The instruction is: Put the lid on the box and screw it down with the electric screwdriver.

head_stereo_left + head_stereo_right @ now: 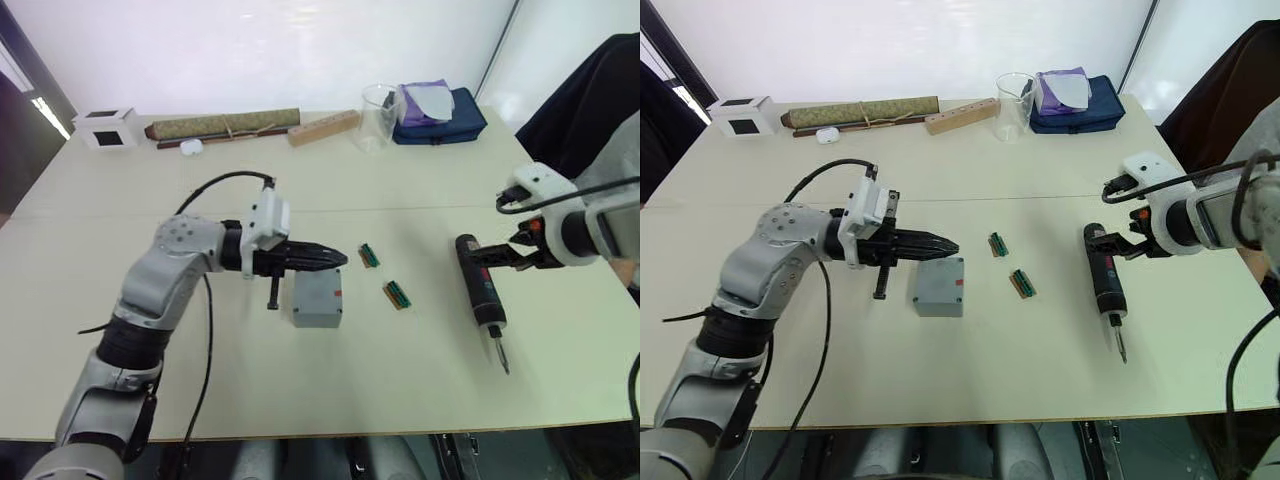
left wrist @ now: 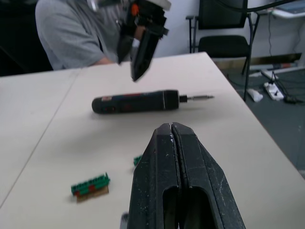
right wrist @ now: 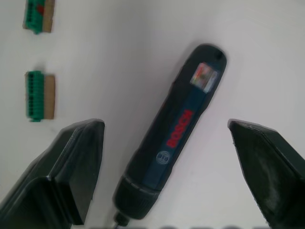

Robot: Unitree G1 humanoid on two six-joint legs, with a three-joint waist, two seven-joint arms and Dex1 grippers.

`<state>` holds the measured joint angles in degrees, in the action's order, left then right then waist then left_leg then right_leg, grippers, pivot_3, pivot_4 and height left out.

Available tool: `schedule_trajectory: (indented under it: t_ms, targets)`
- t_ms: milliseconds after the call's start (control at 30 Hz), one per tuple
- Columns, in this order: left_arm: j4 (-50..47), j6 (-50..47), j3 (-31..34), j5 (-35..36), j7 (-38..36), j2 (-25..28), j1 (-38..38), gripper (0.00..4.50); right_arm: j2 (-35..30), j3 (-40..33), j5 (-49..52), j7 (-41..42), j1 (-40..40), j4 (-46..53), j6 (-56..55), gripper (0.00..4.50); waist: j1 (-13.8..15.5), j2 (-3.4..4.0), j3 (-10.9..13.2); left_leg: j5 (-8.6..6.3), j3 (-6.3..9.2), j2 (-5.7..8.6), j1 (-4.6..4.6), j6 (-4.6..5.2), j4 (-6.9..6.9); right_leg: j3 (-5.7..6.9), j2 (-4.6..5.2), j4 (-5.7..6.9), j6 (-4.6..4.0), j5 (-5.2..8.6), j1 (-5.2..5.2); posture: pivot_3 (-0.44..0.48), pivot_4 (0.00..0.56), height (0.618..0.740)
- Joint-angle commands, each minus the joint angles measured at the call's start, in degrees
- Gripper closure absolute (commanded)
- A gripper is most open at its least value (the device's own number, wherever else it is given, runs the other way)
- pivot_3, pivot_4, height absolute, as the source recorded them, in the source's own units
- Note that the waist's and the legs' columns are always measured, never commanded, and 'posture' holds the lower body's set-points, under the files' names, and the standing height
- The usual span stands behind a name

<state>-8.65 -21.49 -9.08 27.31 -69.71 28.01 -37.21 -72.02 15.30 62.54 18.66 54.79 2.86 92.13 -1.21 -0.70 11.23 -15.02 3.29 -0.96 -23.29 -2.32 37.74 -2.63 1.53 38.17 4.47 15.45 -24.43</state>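
From the head views the electric screwdriver (image 1: 481,293) lies flat on the table (image 1: 420,390), bit toward the robot, right of the grey box (image 1: 317,298); in the left wrist view the left gripper (image 2: 172,130) is pressed closed, empty; in the right wrist view the right gripper (image 3: 167,143) spreads wide, straddling the tool.

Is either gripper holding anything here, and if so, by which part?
Nothing is held. The left gripper is shut on nothing above the box; the right gripper is open around the electric screwdriver, which lies on the table.
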Motion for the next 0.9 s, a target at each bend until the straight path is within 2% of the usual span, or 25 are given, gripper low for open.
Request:
schedule_trajectory:
  t_ms: [33,133,267,533,733,833,900]
  targets:
    - [0.04,2.40,-0.83,-0.99,0.16,-0.90,-1.02,4.50,-2.58,7.19,8.76,-4.84,4.16,-3.88,0.37,0.01,0.08,0.00,0.00,0.00,0.00,0.01,-0.01,0.00,-0.01,0.00,0.01,0.00,0.00,0.00,0.00,0.000,0.150,0.736]
    - [0.28,3.49,-1.67,-2.02,0.41,-1.58,-0.80,4.50,-4.06,11.61,14.00,-8.18,4.88,-7.48,0.37,0.01,0.25,0.01,0.00,0.00,0.00,0.01,-0.04,0.00,0.02,0.00,0.02,-0.03,0.00,0.00,0.00,0.000,0.150,0.736]
    - [0.04,4.18,-0.41,-1.66,0.10,-0.85,-0.01,4.50,-1.41,16.32,17.86,-13.87,5.09,-15.68,0.37,0.01,0.39,0.00,0.00,0.00,0.00,0.02,-0.07,0.00,0.06,0.01,0.03,-0.04,0.00,0.00,-0.02,0.000,0.150,0.736]
    - [-1.40,4.53,0.51,-1.24,1.17,-0.12,0.98,4.50,7.40,16.45,16.17,-19.23,5.93,-26.47,0.37,0.01,0.17,0.02,0.00,-0.01,-0.01,0.00,-0.07,0.01,0.09,-0.02,0.00,-0.02,0.02,-0.01,-0.03,0.000,0.150,0.736]
    - [-1.25,4.58,0.40,-1.54,2.02,-0.22,0.45,4.50,12.37,15.32,12.76,-21.32,5.40,-29.94,0.37,0.01,0.31,-0.14,-0.09,-0.01,-0.01,0.01,-0.09,0.02,0.15,-0.01,0.01,-0.03,0.05,-0.03,-0.01,0.000,0.150,0.736]
    - [-0.96,4.99,-0.05,-2.07,2.13,-0.21,0.29,4.50,13.55,13.87,12.57,-22.41,4.74,-29.29,0.37,0.60,0.05,-0.17,-0.11,-0.01,-0.02,0.01,-0.07,0.01,0.18,-0.03,0.01,-0.04,0.13,-0.09,0.03,0.000,0.150,0.736]
    - [-0.57,5.04,-0.13,-2.36,2.03,0.12,0.07,4.50,13.84,12.50,12.42,-23.01,4.24,-28.74,0.37,1.31,0.03,-0.17,-0.11,-0.01,-0.02,0.01,-0.06,0.02,0.19,-0.03,0.00,-0.03,0.12,-0.11,0.03,0.000,0.150,0.736]
